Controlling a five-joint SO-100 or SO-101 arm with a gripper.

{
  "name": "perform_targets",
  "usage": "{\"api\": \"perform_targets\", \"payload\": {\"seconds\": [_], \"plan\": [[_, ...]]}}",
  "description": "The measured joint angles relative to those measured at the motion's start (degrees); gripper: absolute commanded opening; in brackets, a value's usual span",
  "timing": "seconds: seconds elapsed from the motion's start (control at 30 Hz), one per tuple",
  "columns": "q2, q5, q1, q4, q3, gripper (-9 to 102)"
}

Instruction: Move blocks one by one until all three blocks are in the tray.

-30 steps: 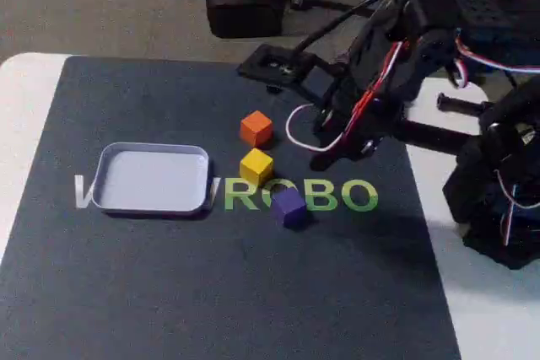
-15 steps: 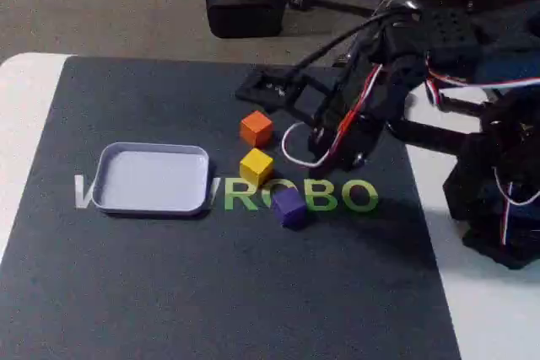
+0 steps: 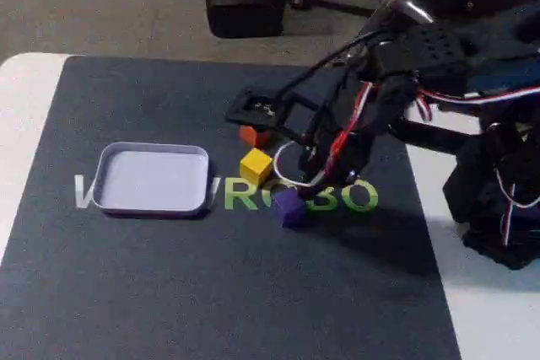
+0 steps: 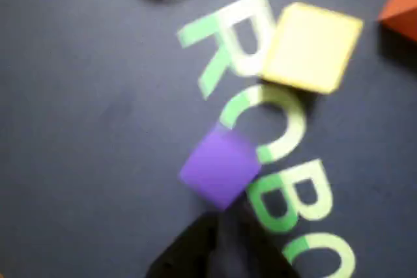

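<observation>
Blocks sit on a lettered dark mat.

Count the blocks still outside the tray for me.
3. The orange block lies farthest back, half hidden under the arm; the yellow block sits just in front of it; the purple block is nearest, on the green lettering. The tray holds none.

My black two-finger gripper has swung out and lower over the dark mat, leftward in the fixed view. It now covers most of the small matte orange cube, which stood in plain sight a second ago.
</observation>
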Motion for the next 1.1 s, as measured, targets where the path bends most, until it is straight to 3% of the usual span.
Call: {"api": "perform_targets", "payload": {"seconds": [0.63,1.1], "plan": [[-4.0,1.8,0.9,0.1,-5.0,11],[-0.7,-2.5,5.5,-2.6,3.3,17]]}}
